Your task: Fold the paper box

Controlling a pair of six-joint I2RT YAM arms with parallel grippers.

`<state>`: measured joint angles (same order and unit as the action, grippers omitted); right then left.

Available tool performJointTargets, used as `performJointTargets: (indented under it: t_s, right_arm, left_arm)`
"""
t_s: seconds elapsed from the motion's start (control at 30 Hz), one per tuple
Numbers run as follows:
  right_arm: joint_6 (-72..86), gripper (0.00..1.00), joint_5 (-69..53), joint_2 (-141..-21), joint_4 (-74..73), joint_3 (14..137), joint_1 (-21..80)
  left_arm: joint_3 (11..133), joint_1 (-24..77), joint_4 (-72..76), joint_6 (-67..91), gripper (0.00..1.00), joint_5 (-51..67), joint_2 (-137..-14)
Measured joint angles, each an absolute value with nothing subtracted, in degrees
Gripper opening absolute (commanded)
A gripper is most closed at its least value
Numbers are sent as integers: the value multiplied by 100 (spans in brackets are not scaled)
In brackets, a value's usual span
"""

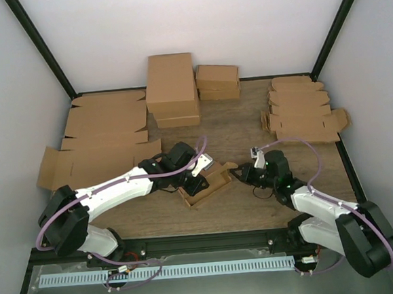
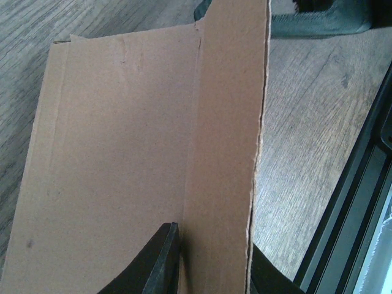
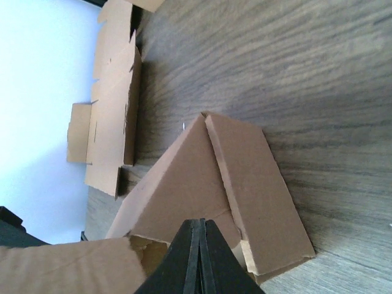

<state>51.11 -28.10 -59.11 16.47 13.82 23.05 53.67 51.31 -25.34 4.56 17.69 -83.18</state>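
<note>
We are pinching the one box (image 1: 210,187) in our left gripper (image 1: 197,184) while our right gripper (image 1: 238,174), pressed together, is sitting at its end.

You have in view: one brown creased cardboard paper box (image 2: 122,153), broad panel plus narrow strip along its near side; left gripper (image 2: 211,245), black fingers (image 2: 162,263) clamped either side of that strip at its left end; grey wood-grain table (image 2: 312,141); black metal rail (image 2: 358,208) at the table's near edge.
</note>
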Motion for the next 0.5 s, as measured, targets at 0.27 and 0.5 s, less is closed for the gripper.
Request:
performJointTargets:
  t_s: [0.27, 0.5]
  right_arm:
    - [5133, 1, -3221, -6479, 2045, 1380, 2305]
    - [5131, 1, -3426, -6506, 2213, 1369, 2305]
  left_arm:
    - [5367, 5131, -2530, 484, 22, 1778, -8318]
    - [5367, 5131, -2528, 534, 22, 1815, -8318]
